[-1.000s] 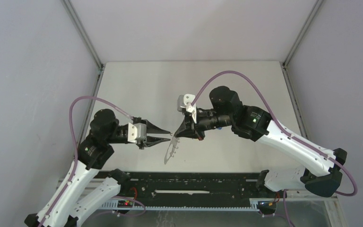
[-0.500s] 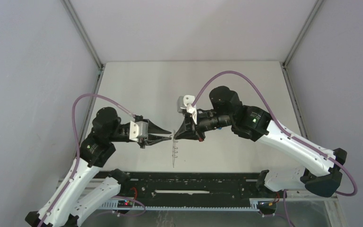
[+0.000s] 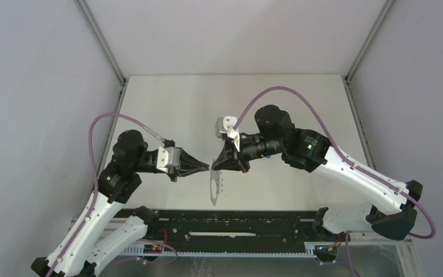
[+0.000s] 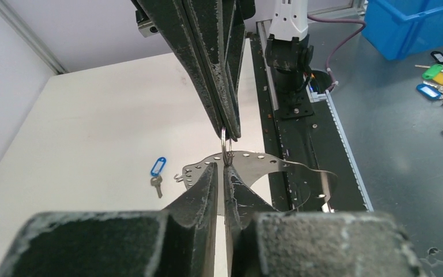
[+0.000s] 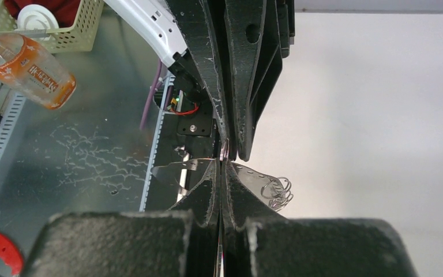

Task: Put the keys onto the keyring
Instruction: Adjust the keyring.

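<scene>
1. The keyring (image 3: 214, 187) hangs in the air over the desk (image 3: 167, 109). It's a thin grey band with a row of holes, drooping straight down from its top edge, and a bunch of small wire loops (image 5: 280, 191) dangles off one side.
2. At the keyring's top, one small loop (image 4: 225, 144) stands upright. That's the contact point, where both arms meet tip to tip.
3. The left pincer (image 4: 223, 173) comes in from one side of the keyring, fingers pressed almost together and pinching that small loop. The right pincer (image 4: 231, 134) comes from the opposite side, fingers likewise closed on the same loop.
4. Now the key: the blue key (image 4: 157, 173) lies flat on the desk, on the side of the keyring facing away from the black rail (image 3: 236, 222). It sits below the keyring and apart from it. Its long axis looks to run roughly along the line the two pincers make, with the blue tag end toward the right arm.
5. No yellow key shows on the desk in any view.
6. The call: with both pincers busy on the keyring, one has to let go to fetch the blue key. The top view shows only a bit of the key, so the rest is probably hidden under the right arm. That would make the right arm the nearer one, but I can't tell for sure.
</scene>
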{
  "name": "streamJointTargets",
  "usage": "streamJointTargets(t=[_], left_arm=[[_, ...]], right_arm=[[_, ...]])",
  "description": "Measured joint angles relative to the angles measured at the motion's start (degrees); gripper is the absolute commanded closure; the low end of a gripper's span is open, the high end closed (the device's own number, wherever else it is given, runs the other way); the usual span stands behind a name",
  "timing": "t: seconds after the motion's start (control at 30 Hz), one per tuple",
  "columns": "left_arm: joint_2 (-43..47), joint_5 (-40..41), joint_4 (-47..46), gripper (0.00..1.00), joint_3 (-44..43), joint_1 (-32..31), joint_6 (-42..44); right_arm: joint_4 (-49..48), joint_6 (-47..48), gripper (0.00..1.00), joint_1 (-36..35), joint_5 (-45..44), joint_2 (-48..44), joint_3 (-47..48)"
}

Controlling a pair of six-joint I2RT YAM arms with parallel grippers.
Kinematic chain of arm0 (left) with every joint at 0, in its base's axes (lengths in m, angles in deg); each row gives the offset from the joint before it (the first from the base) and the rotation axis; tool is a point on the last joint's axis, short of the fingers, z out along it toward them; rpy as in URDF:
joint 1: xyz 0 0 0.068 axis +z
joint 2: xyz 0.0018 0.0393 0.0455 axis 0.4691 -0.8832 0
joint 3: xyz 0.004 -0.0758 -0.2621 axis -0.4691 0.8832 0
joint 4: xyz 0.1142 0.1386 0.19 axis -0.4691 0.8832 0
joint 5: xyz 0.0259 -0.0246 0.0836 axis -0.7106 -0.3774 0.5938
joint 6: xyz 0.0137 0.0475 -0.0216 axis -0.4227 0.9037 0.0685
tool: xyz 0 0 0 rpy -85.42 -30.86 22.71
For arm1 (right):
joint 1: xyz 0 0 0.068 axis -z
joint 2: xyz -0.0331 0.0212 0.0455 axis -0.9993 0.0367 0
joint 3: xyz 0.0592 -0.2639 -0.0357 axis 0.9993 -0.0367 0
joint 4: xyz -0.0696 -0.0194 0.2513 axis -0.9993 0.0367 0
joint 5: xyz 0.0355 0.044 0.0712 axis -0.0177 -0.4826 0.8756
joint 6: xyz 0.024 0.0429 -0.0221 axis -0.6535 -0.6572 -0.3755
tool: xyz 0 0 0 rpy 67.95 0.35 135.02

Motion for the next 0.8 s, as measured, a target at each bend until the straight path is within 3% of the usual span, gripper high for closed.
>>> streamJointTargets(t=[0.27,0.8], left_arm=[[0.11,-2.45,4.22,0.71,-0.98,-0.02,3.45],[-0.83,-2.34,5.4,0.74,-1.73,-0.02,4.9]], right_arm=[[0.02,0.0,1.0,0.02,-0.57,0.0,0.0],[0.02,-0.17,1.0,0.0,0.09,0.59,0.0]])
